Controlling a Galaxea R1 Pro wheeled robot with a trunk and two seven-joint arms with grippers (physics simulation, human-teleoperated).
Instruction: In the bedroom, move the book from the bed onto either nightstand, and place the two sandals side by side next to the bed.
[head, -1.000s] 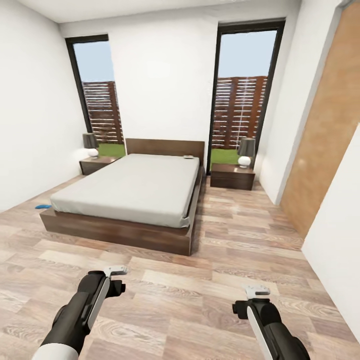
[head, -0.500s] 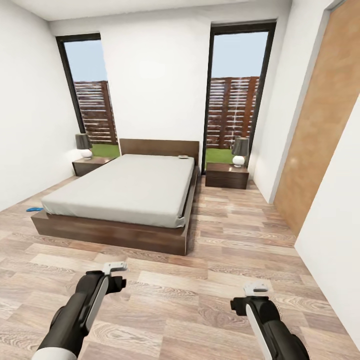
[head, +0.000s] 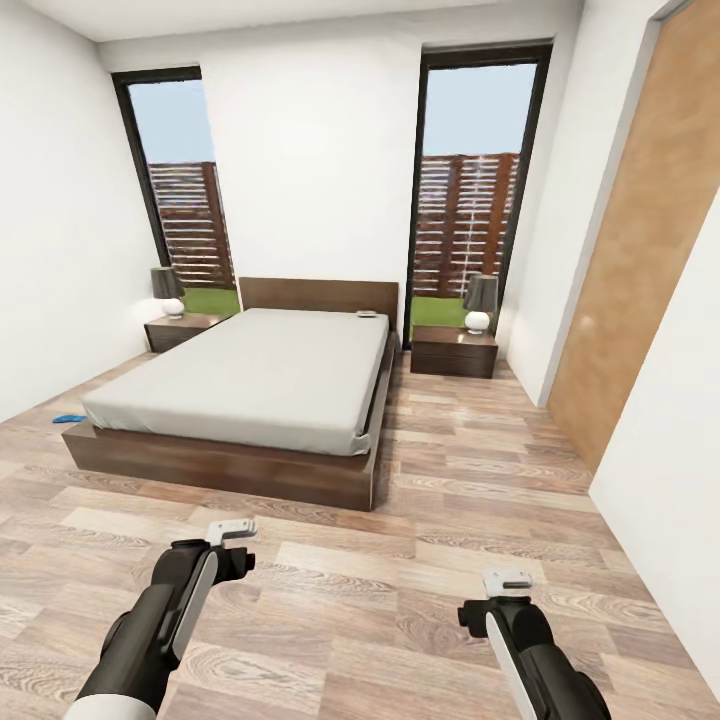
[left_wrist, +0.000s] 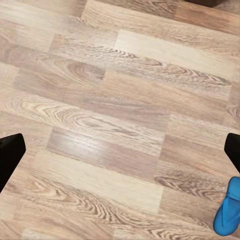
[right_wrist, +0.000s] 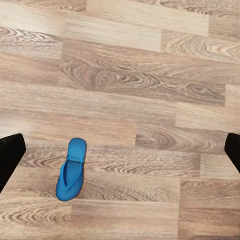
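The large low bed with its dark brown frame and pale grey mattress lies well ahead of both grippers. A small whitish book, probably the paperback, rests near its headboard, close to the glossy dark-brown nightstand ahead of the right gripper. One bright blue flat sandal lies on the plank floor below that gripper; another sits far off beyond the left gripper. Rolling forward risks running over the near sandal. Both grippers hang with fingers spread wide, holding and touching nothing.
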